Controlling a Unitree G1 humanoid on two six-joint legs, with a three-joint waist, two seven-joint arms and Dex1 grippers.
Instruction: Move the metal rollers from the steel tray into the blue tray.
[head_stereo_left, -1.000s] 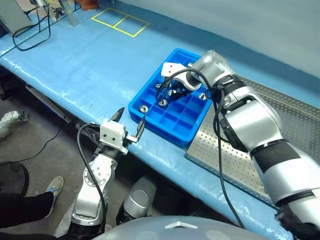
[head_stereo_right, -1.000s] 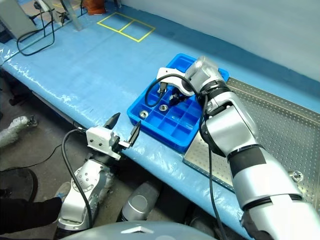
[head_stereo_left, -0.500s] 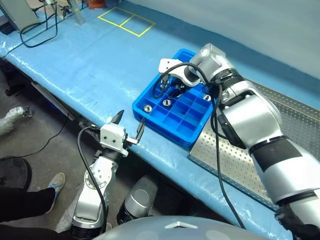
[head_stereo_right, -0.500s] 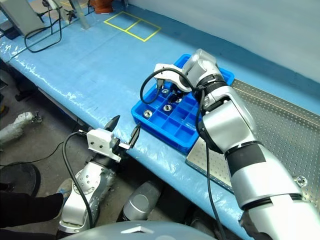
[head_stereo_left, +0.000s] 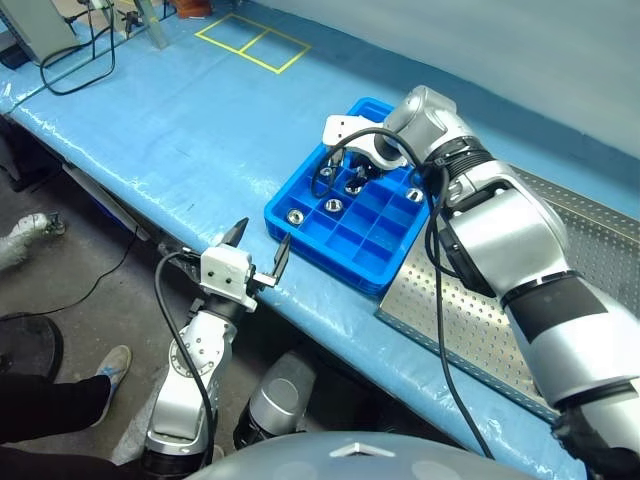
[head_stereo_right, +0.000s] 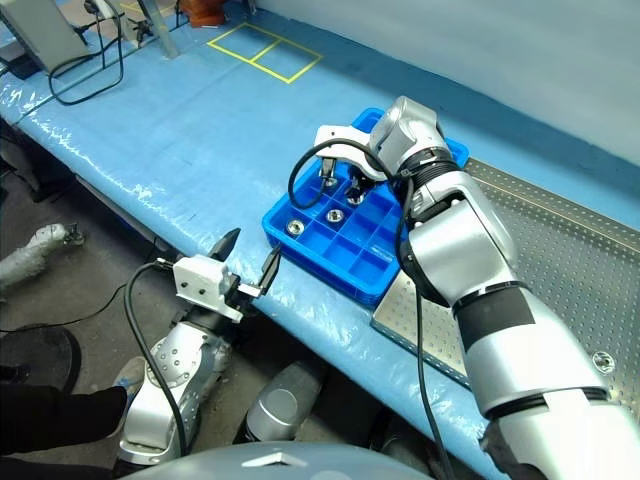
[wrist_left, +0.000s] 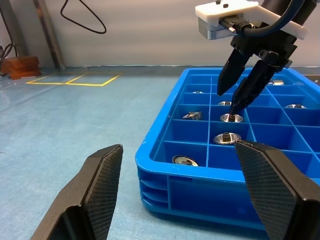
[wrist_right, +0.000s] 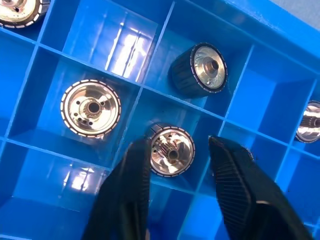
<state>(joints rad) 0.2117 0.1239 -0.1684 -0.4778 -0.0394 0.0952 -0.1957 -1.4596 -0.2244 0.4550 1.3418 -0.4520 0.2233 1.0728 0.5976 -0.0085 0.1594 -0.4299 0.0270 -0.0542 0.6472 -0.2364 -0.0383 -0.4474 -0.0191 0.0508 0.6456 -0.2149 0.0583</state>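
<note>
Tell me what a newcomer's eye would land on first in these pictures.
First, the bright blue tray on the blue-covered bench, with shiny metal rollers sitting in several of its square compartments. Next, the right gripper poised over the tray, its black fingers apart just above one roller that lies in its compartment. Last, the left gripper at the bench's near edge, open and holding nothing, and the steel tray beside the blue one.

Steel tray (head_stereo_left: 600, 240) cut off by edge

Head stereo overhead, 2 wrist close-ups, all sharing blue tray (head_stereo_left: 340, 225).
</note>
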